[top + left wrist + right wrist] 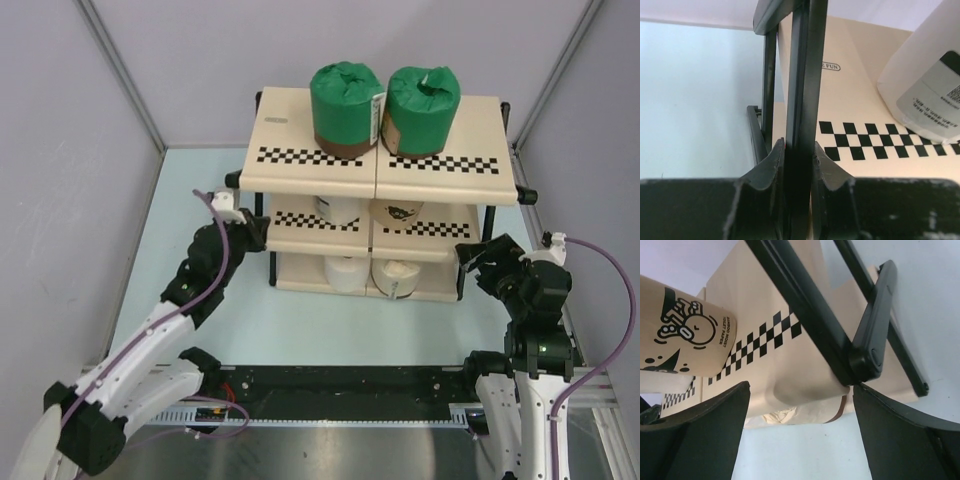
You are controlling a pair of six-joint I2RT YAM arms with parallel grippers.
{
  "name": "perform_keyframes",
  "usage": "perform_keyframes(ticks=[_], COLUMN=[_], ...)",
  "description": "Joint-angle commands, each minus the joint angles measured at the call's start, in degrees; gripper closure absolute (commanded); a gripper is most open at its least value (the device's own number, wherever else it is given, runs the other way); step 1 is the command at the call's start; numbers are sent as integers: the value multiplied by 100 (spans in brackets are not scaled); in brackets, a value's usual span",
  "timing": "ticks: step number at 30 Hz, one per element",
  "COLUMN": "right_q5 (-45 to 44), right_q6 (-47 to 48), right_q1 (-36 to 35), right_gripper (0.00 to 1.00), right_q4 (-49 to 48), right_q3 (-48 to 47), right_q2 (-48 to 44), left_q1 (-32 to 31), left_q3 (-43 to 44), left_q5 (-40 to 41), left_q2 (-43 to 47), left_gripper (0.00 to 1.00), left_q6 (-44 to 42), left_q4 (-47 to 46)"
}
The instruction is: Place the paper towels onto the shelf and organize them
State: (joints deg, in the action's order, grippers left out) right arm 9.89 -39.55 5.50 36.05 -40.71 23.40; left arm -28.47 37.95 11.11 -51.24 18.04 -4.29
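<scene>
**Clamping the rack's post, with six rolls shelved**

Standing by the rig, I see the shelf (300, 150) toward the back of the pale blue table (180, 330), and all six paper towels are on it. On the top tier the left green roll (345, 105) and the right green roll (422, 105) stand upright side by side. On the middle tier a white roll (338, 208) is on the left and a tan roll (398, 211) on the right, both mostly hidden under the top panel. On the bottom tier sit a second white roll (348, 272) and, beside it on the right, a cream roll (397, 278).

The left gripper (799, 157) is at the front-left corner of the shelf, about level with the middle tier. Its jaws are narrow, and the black post (802, 75) fills the gap between them. Each finger lies against one side of the post, so the gripper is pinching the frame, not a roll.

The right gripper (801, 390) is at the front-right corner, also about level with the middle tier. Its jaws are spread wide and hold nothing. Between them I see the rounded corner of a beige panel and a black end cap (872, 330) on the frame tube. One finger is just beside that cap, but I cannot tell whether it touches.
</scene>
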Motion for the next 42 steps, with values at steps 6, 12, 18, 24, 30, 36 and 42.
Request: perform_keyframes(ticks=[6, 12, 18, 24, 30, 36, 42], right_q5=[294, 593, 935, 1541, 1789, 1052, 1138], right_q6=[237, 53, -359, -957, -1301, -1766, -1977], right_q1=[-75, -110, -110, -101, -75, 21, -31], right_gripper=[12, 12, 16, 32, 41, 45, 55], right_q4=[-125, 103, 341, 253, 16, -590, -1503], right_q3=[-78, -69, -78, -95, -209, -245, -253], right_q2=[-213, -502, -985, -1303, -1267, -1233, -188], left_q1=[34, 34, 43, 34, 34, 34, 26], left_q3=[-693, -535, -385, -122, 98, -129, -69], left_q5=[796, 664, 401, 225, -170, -900, -1454], left_q2=[1239, 1660, 2258, 3137, 3858, 3860, 2849], left_gripper=[65, 19, 2, 1, 9, 37, 73], left_q6=[1413, 1351, 1333, 1526, 2080, 2379, 2204], left_q4=[1300, 1721, 2387, 3425, 4147, 3113, 1584])
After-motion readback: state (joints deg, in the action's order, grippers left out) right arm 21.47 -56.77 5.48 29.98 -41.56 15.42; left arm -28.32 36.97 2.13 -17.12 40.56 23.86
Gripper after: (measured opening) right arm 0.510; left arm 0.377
